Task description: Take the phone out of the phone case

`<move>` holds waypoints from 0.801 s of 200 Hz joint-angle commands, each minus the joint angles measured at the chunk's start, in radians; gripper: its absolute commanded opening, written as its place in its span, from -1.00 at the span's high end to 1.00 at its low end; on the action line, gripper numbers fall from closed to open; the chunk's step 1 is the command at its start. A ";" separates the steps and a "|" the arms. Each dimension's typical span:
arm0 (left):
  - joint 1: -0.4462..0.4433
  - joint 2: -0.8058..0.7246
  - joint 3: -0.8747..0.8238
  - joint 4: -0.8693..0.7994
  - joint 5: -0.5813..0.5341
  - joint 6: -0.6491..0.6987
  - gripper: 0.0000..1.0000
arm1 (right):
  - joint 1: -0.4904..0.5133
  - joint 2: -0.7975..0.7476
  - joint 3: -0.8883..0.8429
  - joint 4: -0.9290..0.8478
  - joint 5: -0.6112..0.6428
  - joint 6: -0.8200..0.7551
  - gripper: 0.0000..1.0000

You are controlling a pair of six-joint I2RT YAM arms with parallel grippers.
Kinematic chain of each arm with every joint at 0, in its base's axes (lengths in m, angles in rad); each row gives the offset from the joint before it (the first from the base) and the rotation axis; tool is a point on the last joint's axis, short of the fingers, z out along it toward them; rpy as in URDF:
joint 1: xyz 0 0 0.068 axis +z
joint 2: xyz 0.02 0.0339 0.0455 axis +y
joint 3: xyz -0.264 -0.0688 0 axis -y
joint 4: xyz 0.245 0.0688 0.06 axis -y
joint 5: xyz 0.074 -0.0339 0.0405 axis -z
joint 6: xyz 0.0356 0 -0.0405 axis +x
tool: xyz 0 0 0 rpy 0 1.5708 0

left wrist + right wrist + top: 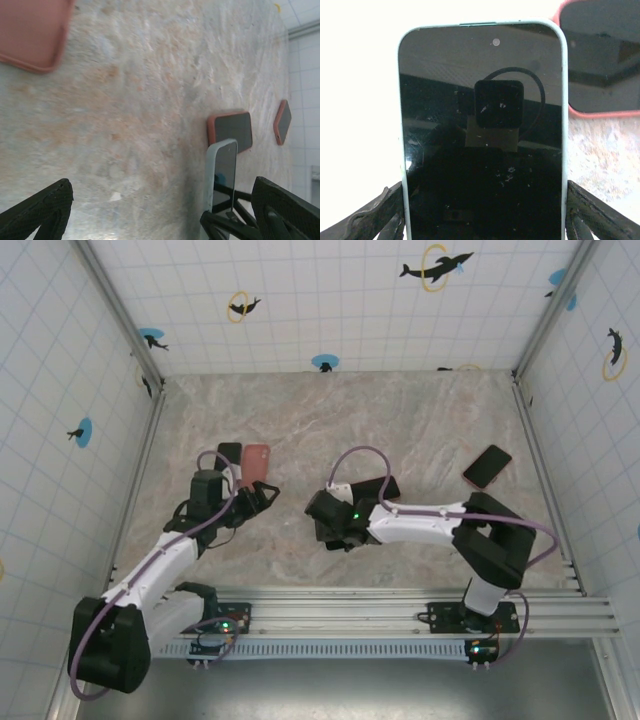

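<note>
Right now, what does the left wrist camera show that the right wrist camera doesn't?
The left wrist view adds a plain pink case at top left, a far cased phone near the wall, and the left gripper, open. The right wrist view adds the pale-edged phone face on, dark screen toward the lens, clamped by the right gripper. Both share that phone, held upright, and the pink-cased phone lying on the table beyond it.

No readable text, labels, brands or numbers anywhere.
</note>
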 commanded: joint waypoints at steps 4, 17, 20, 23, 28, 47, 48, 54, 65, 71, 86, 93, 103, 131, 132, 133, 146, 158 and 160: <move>-0.081 0.023 0.043 0.077 -0.052 -0.056 -0.84 | -0.011 -0.099 -0.056 0.205 0.019 -0.103 -0.20; -0.140 0.039 0.064 0.100 -0.087 -0.063 -0.81 | -0.016 -0.131 -0.080 0.249 0.008 -0.128 -0.18; -0.146 0.042 0.071 0.105 -0.094 -0.063 -0.80 | -0.018 -0.138 -0.084 0.259 0.005 -0.133 -0.18; -0.163 0.048 0.076 0.108 -0.102 -0.065 -0.79 | -0.019 -0.144 -0.089 0.268 0.003 -0.138 -0.18; -0.195 0.058 0.090 0.113 -0.113 -0.065 -0.78 | -0.022 -0.155 -0.096 0.280 -0.002 -0.145 -0.17; -0.259 0.103 0.132 0.125 -0.146 -0.062 -0.71 | -0.034 -0.188 -0.112 0.318 -0.020 -0.158 -0.15; -0.262 0.106 0.134 0.126 -0.147 -0.062 -0.71 | -0.033 -0.189 -0.113 0.320 -0.021 -0.159 -0.15; -0.277 0.122 0.146 0.133 -0.152 -0.062 -0.67 | -0.036 -0.200 -0.119 0.335 -0.024 -0.167 -0.14; -0.298 0.157 0.163 0.145 -0.154 -0.063 -0.60 | -0.038 -0.213 -0.122 0.350 -0.028 -0.178 -0.13; -0.308 0.176 0.172 0.153 -0.151 -0.065 -0.54 | -0.040 -0.219 -0.124 0.356 -0.030 -0.184 -0.13; -0.332 0.216 0.199 0.181 -0.147 -0.066 -0.42 | -0.048 -0.232 -0.126 0.353 -0.040 -0.184 -0.13; -0.338 0.234 0.210 0.186 -0.145 -0.064 -0.36 | -0.051 -0.237 -0.130 0.359 -0.045 -0.182 -0.13; -0.343 0.262 0.224 0.187 -0.138 -0.059 -0.27 | -0.056 -0.249 -0.138 0.370 -0.051 -0.180 -0.13; -0.346 0.298 0.225 0.261 -0.111 -0.073 0.09 | -0.067 -0.264 -0.143 0.375 -0.071 -0.182 -0.12; -0.345 0.299 0.225 0.264 -0.111 -0.074 0.10 | -0.068 -0.264 -0.143 0.375 -0.071 -0.182 -0.12; -0.345 0.300 0.225 0.266 -0.111 -0.074 0.12 | -0.069 -0.265 -0.144 0.375 -0.072 -0.182 -0.12; -0.346 0.315 0.239 0.269 -0.103 -0.070 0.26 | -0.075 -0.273 -0.156 0.379 -0.082 -0.179 -0.12; -0.345 0.326 0.249 0.273 -0.089 -0.068 0.32 | -0.082 -0.278 -0.164 0.378 -0.090 -0.173 -0.11; -0.345 0.327 0.248 0.274 -0.087 -0.068 0.33 | -0.083 -0.279 -0.166 0.378 -0.091 -0.172 -0.11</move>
